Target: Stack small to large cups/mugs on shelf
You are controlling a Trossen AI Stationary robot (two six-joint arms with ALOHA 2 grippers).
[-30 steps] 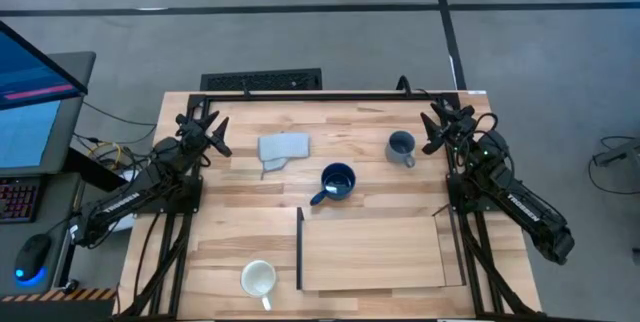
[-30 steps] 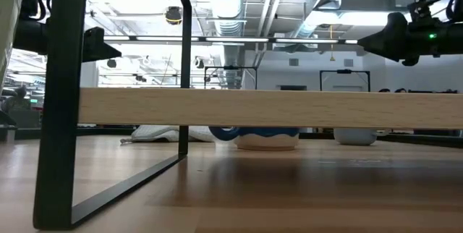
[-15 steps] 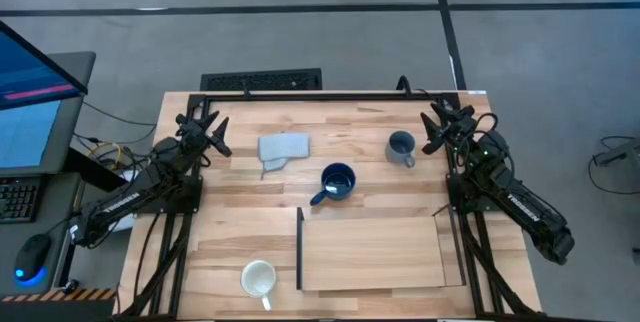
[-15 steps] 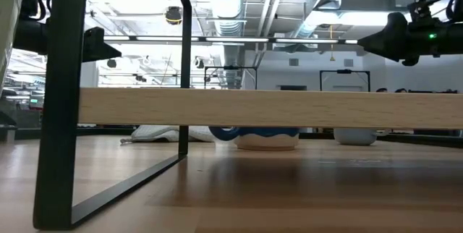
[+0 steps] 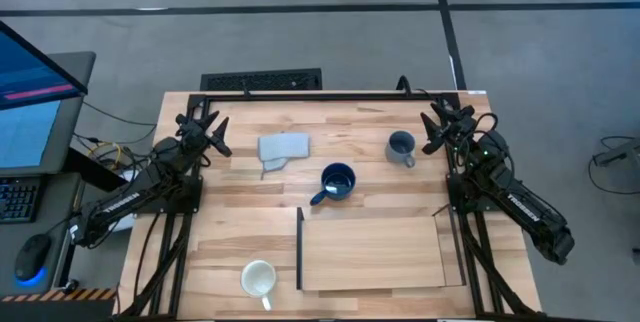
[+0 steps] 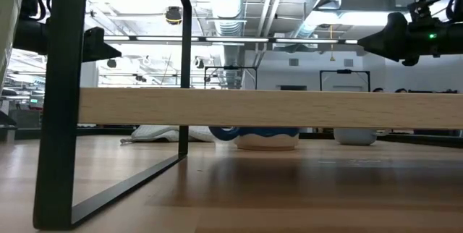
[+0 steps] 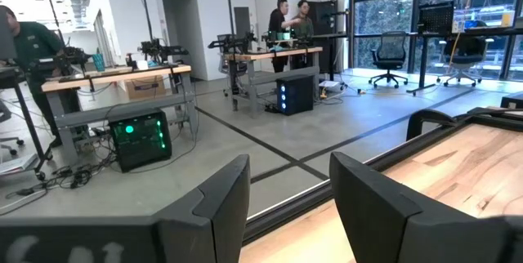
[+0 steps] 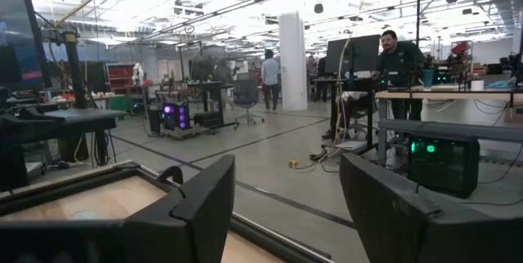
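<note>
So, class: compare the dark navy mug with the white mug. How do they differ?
The navy mug is dark blue; the white mug is pale cream. The navy mug stands mid-table beyond the shelf, the white mug beside the shelf at the table's near edge. Both stand upright, handled, untouched.

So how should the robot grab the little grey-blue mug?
Probably by the rim. The grey-blue mug stands upright with its mouth open to the ceiling, so the right gripper, open and waiting close beside it, could come down from above and pinch the wall on the side away from the handle, which points toward the shelf.
</note>
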